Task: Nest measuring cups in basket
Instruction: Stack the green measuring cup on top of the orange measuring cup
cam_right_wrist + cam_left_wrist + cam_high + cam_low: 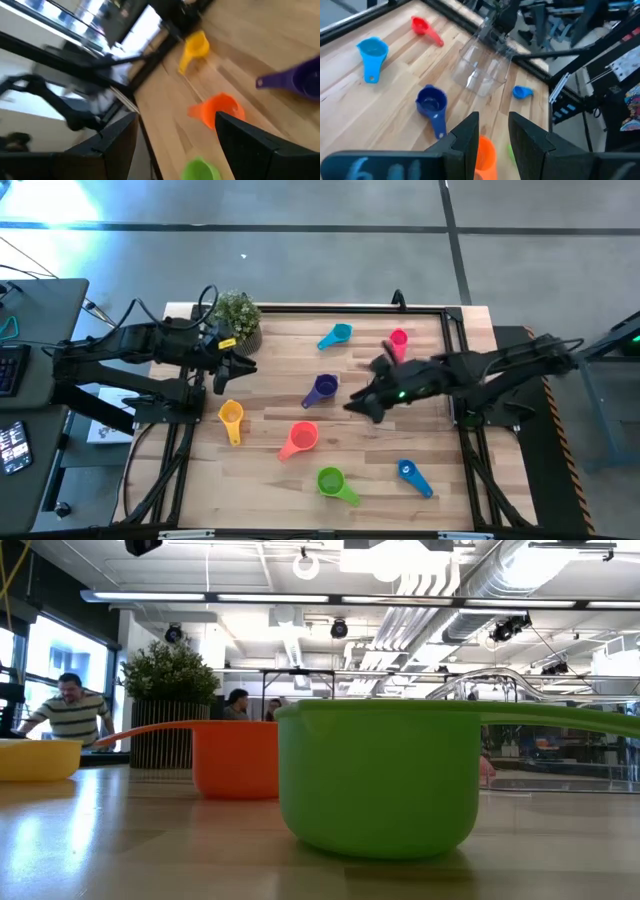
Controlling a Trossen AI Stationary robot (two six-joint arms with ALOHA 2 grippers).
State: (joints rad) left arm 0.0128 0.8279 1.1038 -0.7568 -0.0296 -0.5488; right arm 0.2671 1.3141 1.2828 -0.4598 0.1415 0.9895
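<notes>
Measuring cups lay scattered singly on the wooden worktop [270,470], none nested. Nearest stood the green cup [378,775] and blue cup, then the salmon cup [236,758] and yellow cup [38,758]. Farther lay the purple cup [322,388], light blue cup [337,335] and magenta cup [398,342]. The clear basket [482,75] sat mid-worktop with all seven cups outside it. Beside it hung the right pincer [362,404], fingers wide apart. The left pincer [245,365] hovered, fingers apart and holding nothing. A potted plant [238,315] marked the far edge. Beyond it were people [70,710] in a bright room.
</notes>
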